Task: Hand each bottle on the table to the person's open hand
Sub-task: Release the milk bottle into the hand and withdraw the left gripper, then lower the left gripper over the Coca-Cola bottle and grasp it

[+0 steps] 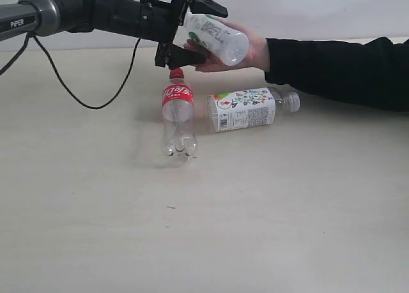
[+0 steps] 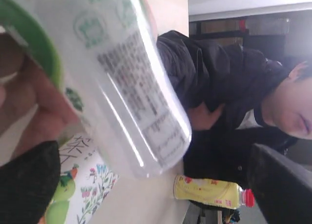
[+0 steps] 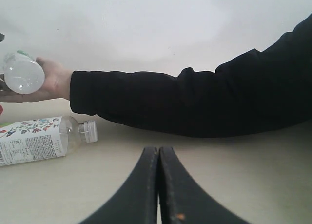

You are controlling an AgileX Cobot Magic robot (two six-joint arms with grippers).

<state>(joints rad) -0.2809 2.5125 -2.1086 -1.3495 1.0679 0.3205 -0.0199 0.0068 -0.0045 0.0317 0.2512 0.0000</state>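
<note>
The bottle with the green-white label point(image 1: 218, 37) lies across the person's open hand point(image 1: 254, 52), above the back of the table point(image 1: 287, 210). My left gripper point(image 1: 212, 35) is open, one black finger above that bottle and one below it. In the left wrist view the same bottle point(image 2: 131, 87) fills the frame against the hand point(image 2: 34, 107), with the left gripper point(image 2: 151, 153) spread wide around it. A red-label bottle point(image 1: 177, 114) and a floral-label bottle point(image 1: 246, 108) lie on the table under the hand. A yellow bottle point(image 2: 209, 192) stands near the table's far edge. My right gripper point(image 3: 158, 158) is shut and empty, over the table.
The person's black sleeve point(image 1: 339, 69) reaches in from the right at the back of the table. A black cable point(image 1: 77, 95) hangs from the left arm down to the tabletop. The person in a black jacket point(image 2: 219, 87) sits behind the table.
</note>
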